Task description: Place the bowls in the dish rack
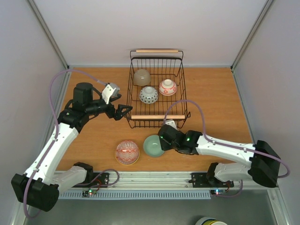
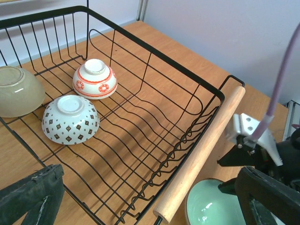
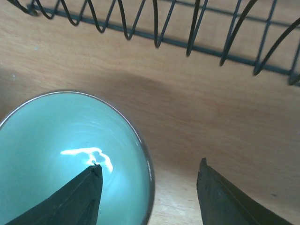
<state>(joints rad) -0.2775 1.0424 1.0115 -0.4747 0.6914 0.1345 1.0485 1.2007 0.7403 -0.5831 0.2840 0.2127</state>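
The black wire dish rack [image 1: 182, 93] holds three upside-down bowls: a beige one [image 1: 141, 77], a white blue-patterned one [image 1: 148, 95] and a white red-patterned one [image 1: 168, 86]. On the table in front lie a pale green bowl [image 1: 152, 146], upright, and a red patterned bowl [image 1: 127, 152]. My right gripper [image 1: 162, 140] is open, its jaws straddling the green bowl's rim [image 3: 149, 161], one finger inside, one outside. My left gripper [image 1: 124, 110] is open and empty at the rack's near left corner. The rack's near wooden handle [image 2: 206, 150] shows in the left wrist view.
The rack's far wooden handle [image 1: 157, 50] lies near the back wall. White walls enclose the table on three sides. A metal rail [image 1: 150, 179] runs along the front edge. The right arm's cable [image 1: 187, 104] arches over the rack's near right corner.
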